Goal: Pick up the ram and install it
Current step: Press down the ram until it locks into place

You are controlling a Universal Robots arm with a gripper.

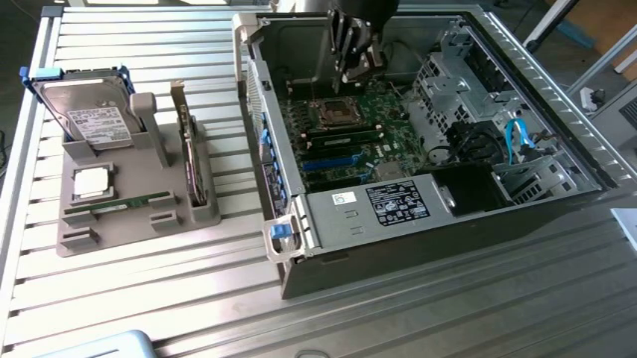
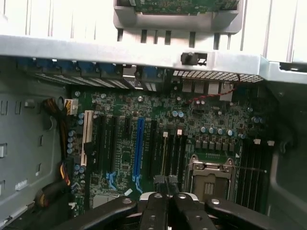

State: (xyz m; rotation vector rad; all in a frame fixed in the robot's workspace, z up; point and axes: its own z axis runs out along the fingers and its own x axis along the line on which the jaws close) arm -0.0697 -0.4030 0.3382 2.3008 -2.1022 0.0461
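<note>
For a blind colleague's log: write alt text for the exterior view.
The gripper hangs inside an open computer case, above the motherboard near its empty processor socket. On the exterior view's left, a grey holder carries the ram, a hard drive and a processor chip.

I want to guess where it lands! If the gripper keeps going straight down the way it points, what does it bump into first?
Probably the green motherboard inside the open computer case. The gripper points at the black slots beside the empty processor socket, though depth is hard to judge.

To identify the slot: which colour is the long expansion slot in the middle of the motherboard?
Blue; the long slot shows best in the wrist view.
</note>
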